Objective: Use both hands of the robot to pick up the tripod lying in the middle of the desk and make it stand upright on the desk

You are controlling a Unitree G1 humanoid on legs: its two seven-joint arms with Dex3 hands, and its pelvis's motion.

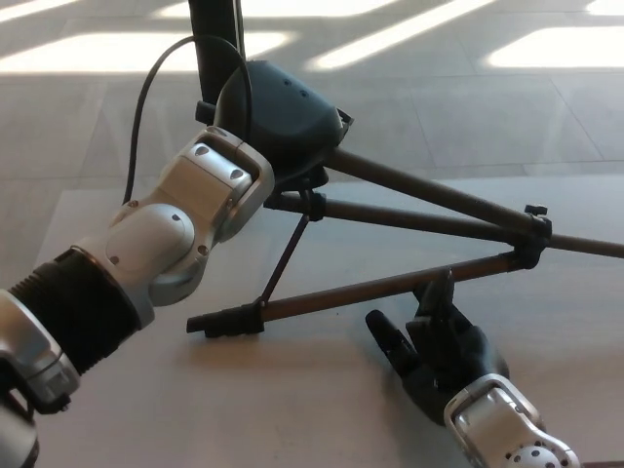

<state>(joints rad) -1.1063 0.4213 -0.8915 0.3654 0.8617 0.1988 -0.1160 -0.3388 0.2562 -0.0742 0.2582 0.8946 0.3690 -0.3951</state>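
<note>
The black tripod (409, 216) lies tilted across the pale desk (292, 409). Its legs fan out to the left and its column runs past the right edge. My left hand (281, 109) is shut on the end of one of the tripod's legs and holds that end up off the desk. The nearest leg (370, 289) slants down to a foot at the lower left. My right hand (437, 349) is open just under this leg, fingers apart. One finger reaches up to the leg; I cannot tell if it touches.
A black cable (146, 90) loops from my left wrist up to the hand. The desk's far edge (468, 175) runs behind the tripod, with sunlit floor (409, 39) beyond. The tripod's column runs out of view at the right.
</note>
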